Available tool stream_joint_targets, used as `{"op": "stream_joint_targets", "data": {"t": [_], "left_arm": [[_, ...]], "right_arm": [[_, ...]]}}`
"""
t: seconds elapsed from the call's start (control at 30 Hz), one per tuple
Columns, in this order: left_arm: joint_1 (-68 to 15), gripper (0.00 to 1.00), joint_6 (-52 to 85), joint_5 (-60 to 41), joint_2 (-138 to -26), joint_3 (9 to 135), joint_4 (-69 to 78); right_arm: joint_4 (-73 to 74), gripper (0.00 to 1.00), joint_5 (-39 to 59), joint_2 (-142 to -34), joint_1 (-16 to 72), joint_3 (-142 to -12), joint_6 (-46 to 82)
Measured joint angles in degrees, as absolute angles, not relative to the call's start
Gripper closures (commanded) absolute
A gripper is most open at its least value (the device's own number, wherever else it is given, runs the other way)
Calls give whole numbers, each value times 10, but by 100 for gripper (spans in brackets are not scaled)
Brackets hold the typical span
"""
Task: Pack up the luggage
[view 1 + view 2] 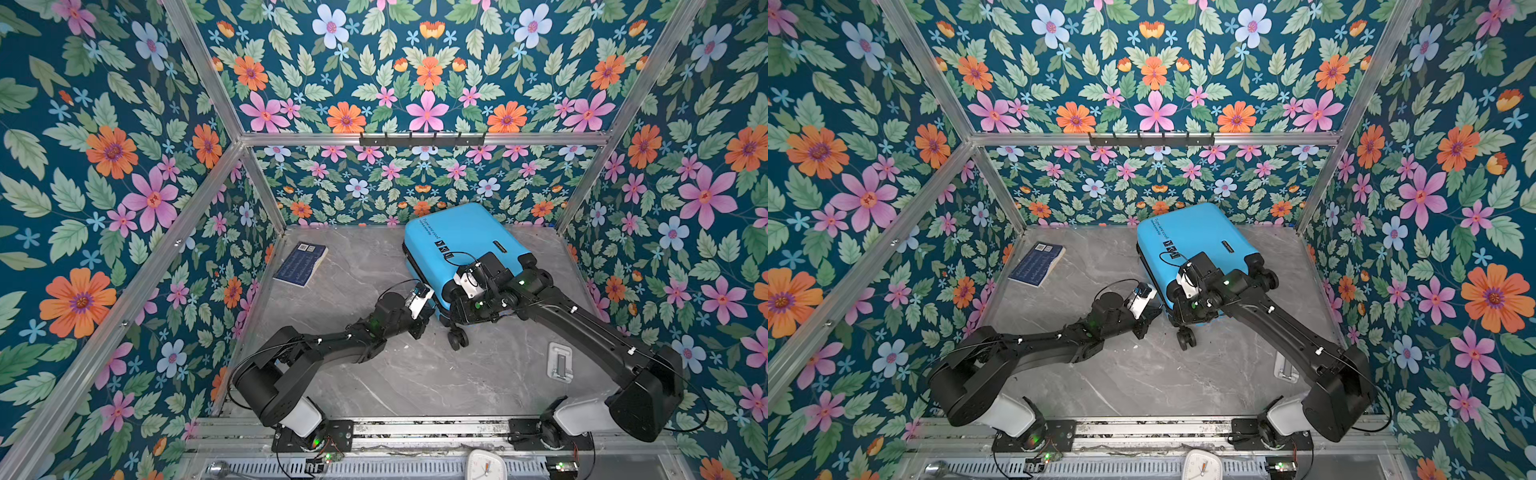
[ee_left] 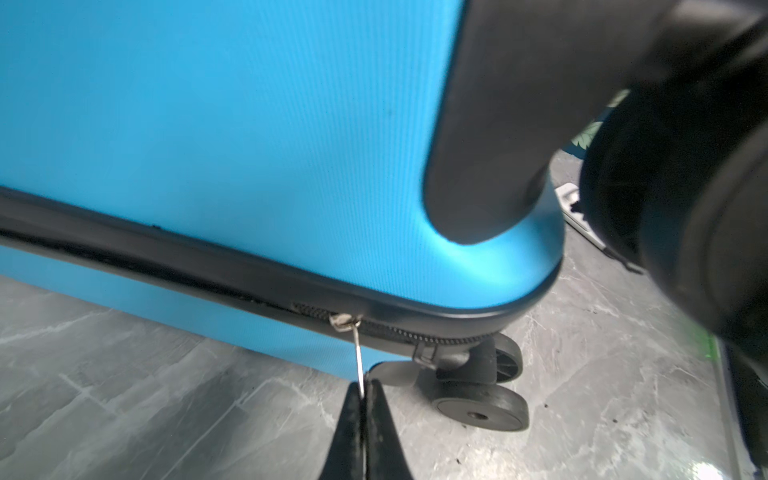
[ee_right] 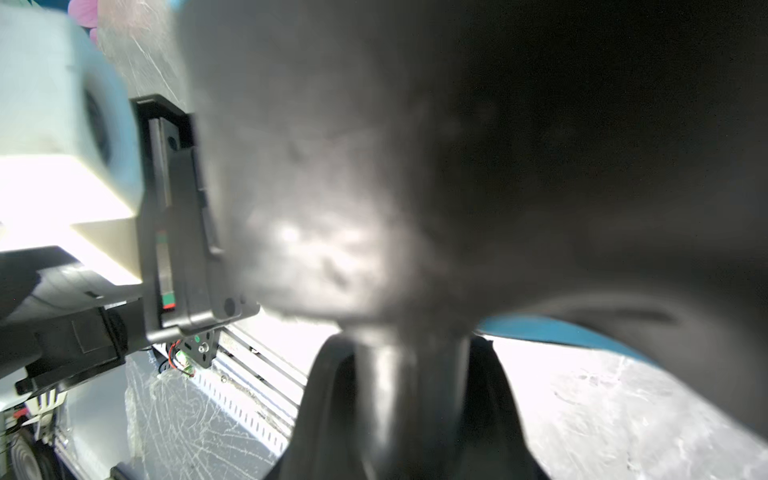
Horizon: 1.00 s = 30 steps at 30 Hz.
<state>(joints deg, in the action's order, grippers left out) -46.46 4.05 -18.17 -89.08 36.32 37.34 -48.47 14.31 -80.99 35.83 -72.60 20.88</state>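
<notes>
The luggage (image 1: 461, 237) (image 1: 1196, 232) lies closed on the grey table, back right, wheels toward me. My left gripper (image 2: 364, 388) (image 1: 428, 320) is shut on the thin metal zipper pull (image 2: 357, 357), which hangs from the slider (image 2: 343, 322) near the bottom corner of the blue shell (image 2: 208, 124). The zipper is closed from the slider round to the wheel corner; the seam on the slider's other side shows a dark gap. My right gripper (image 3: 409, 374) (image 1: 459, 311) is closed around a black post at the luggage's wheel end. A spinner wheel (image 1: 458, 340) sticks out just below it.
A dark-blue book (image 1: 300, 264) (image 1: 1036, 264) lies at the back left of the table. A small metal fitting (image 1: 559, 361) sits on the table under my right arm. A white clock (image 1: 485, 465) rests at the front edge. A hook rail (image 1: 422, 140) runs along the back wall.
</notes>
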Motion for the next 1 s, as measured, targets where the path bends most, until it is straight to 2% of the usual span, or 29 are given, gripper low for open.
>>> {"op": "stream_joint_targets", "data": {"t": [0.4, 0.47, 0.6, 0.77, 0.87, 1.0], "left_arm": [[-475, 79, -3, -269, -923, 388, 454], [-475, 76, -8, -271, -924, 392, 453], [-471, 57, -18, -280, -908, 383, 447], [-465, 41, -31, -249, -846, 346, 432], [-465, 37, -33, -230, -810, 319, 423], [-465, 37, -34, -208, -783, 285, 410]], "right_arm": [[-421, 100, 141, -805, 359, -714, 223], [-420, 100, 140, -803, 359, -712, 224], [-413, 100, 132, -795, 359, -707, 224], [-413, 100, 117, -775, 359, -689, 221], [-418, 100, 111, -759, 359, -675, 218], [-428, 100, 102, -730, 359, -656, 209]]}}
